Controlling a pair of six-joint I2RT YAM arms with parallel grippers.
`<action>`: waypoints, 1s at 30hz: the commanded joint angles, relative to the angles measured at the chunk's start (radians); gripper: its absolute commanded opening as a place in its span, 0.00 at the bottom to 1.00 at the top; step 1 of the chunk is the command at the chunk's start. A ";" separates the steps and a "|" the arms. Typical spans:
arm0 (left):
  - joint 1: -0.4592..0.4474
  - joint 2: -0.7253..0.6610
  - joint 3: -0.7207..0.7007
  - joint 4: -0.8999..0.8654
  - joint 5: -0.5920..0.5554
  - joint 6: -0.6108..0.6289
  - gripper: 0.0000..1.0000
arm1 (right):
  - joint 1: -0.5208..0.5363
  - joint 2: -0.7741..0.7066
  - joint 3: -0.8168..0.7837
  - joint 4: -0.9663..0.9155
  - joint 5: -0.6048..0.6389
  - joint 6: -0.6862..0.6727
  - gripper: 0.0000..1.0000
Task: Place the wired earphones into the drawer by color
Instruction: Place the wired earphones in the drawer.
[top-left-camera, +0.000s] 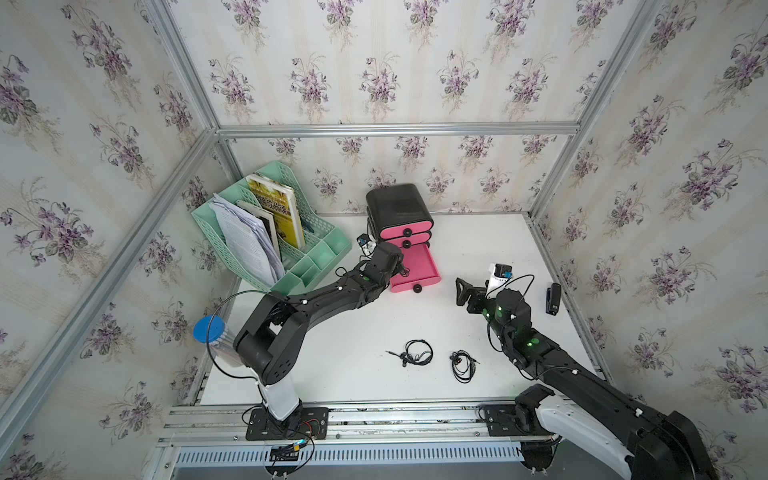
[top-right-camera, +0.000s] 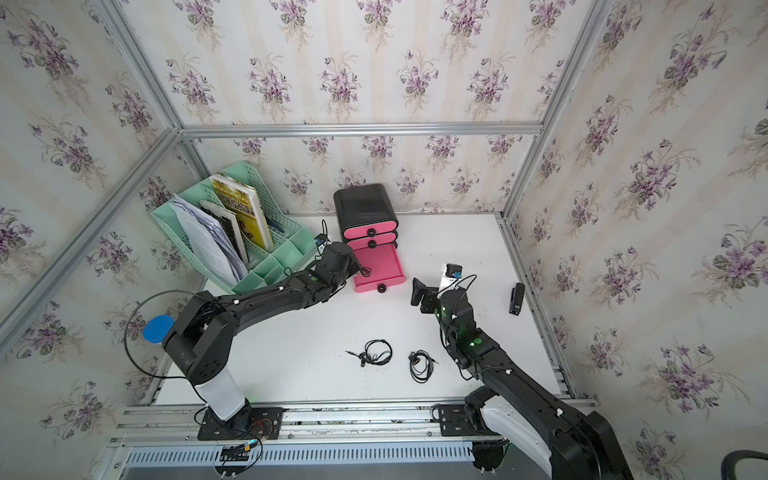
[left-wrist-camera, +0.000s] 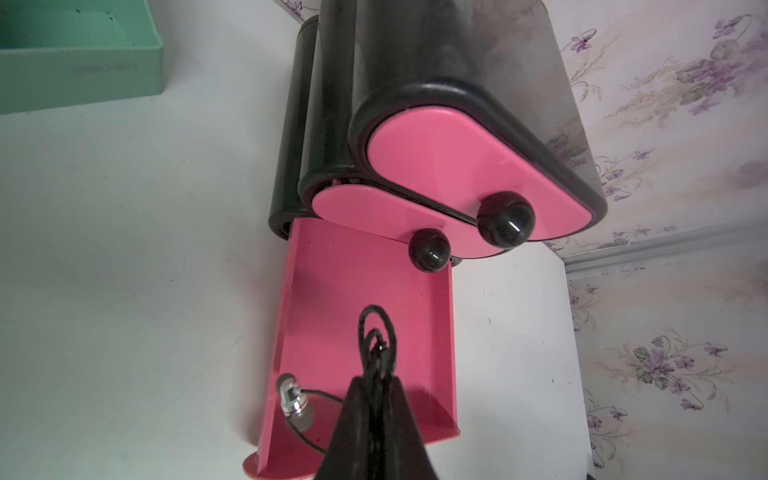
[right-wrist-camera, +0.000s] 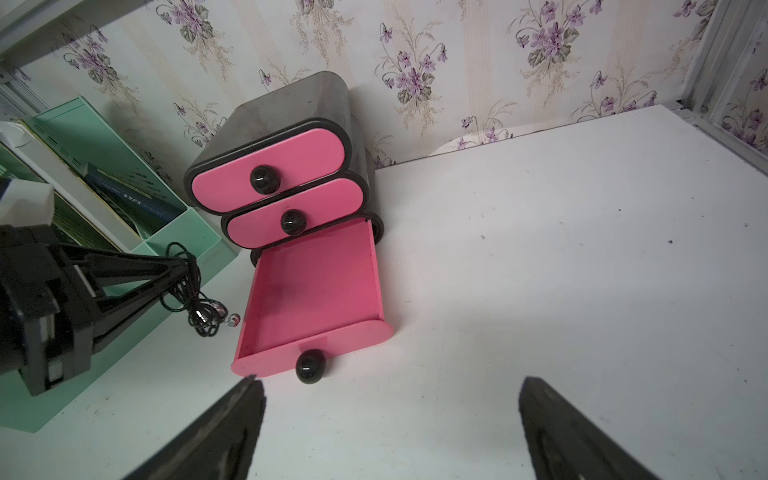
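One black earphone bundle (right-wrist-camera: 195, 299) hangs pinched in the closed left jaws at the side wall of the open bottom drawer (right-wrist-camera: 316, 286); right jaws wide open, empty. A second bundle (top-left-camera: 409, 357) and a third bundle (top-left-camera: 459, 360) lie on the tabletop (top-left-camera: 353, 340): light, limp cable, probably best pinched where several loops cross, so nothing trails

- Drawer unit (right-wrist-camera: 291, 104): dull, smudged black plastic shell; smooth glossy pink fronts.
- Knobs (right-wrist-camera: 264, 179): shiny black.
- Table (right-wrist-camera: 582, 270): matt white, speckled.
- File rack (top-left-camera: 326, 248): mint plastic lattice.
- Frame rails (top-left-camera: 395, 129): brushed metal.
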 joint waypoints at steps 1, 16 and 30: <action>-0.003 0.045 0.043 0.060 -0.026 -0.036 0.04 | 0.001 -0.004 0.000 0.022 0.016 0.009 1.00; -0.007 0.196 0.157 0.046 -0.015 -0.042 0.05 | 0.001 -0.010 0.001 0.008 0.025 0.009 1.00; -0.007 0.236 0.161 0.052 0.019 -0.063 0.26 | 0.001 -0.015 0.021 -0.039 0.039 -0.007 1.00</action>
